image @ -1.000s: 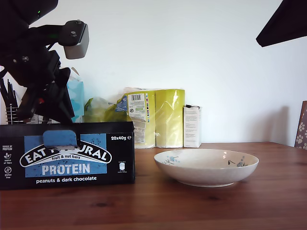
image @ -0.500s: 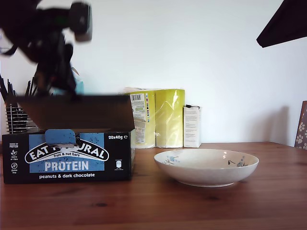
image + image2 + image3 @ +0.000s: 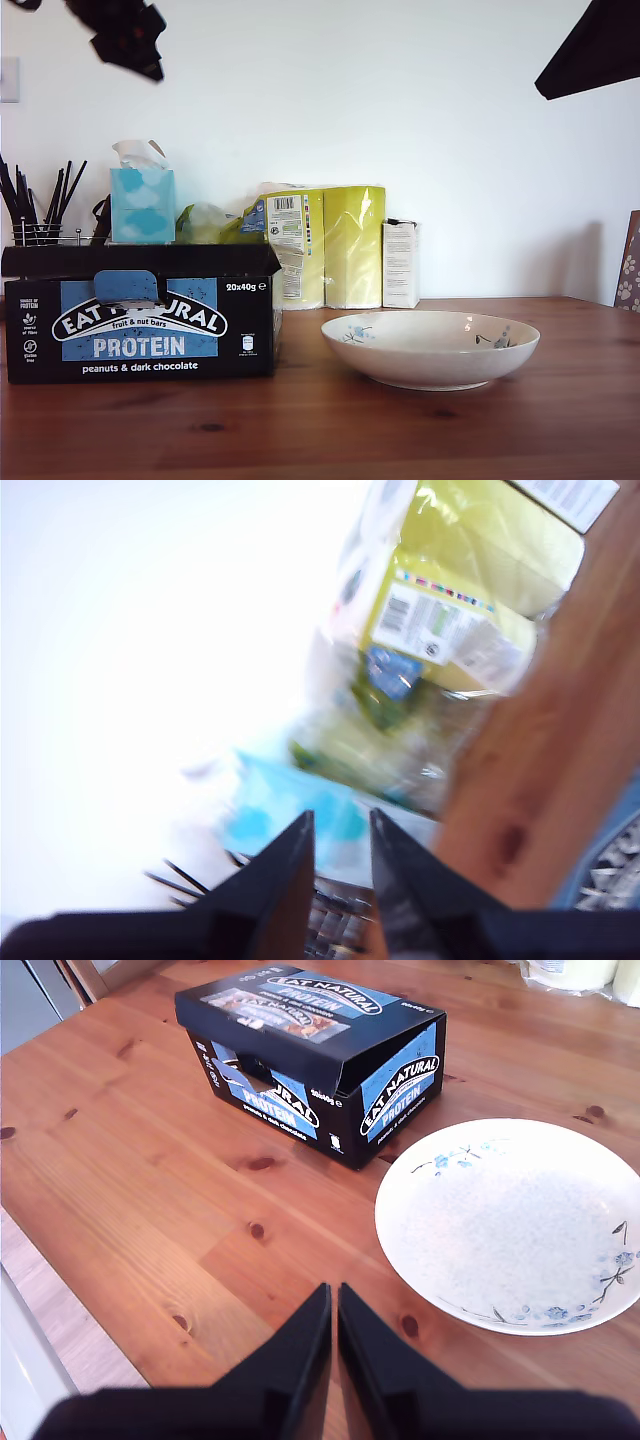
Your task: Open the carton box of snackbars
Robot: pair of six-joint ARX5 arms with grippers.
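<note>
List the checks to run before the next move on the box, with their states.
1. Box open: not ok. The lid lies down on it, only slightly ajar.
2. Tab free: ok. It sits outside, over the front label.
3. My first gripper empty: ok. Narrow gap, nothing between the jaws.
4. My first gripper at the lid: not ok. Its view shows only a bit of the box.
5. My second gripper empty: ok. Shut on nothing, above the table.
6. Bowl clear of the box: ok. They stand apart.
</note>
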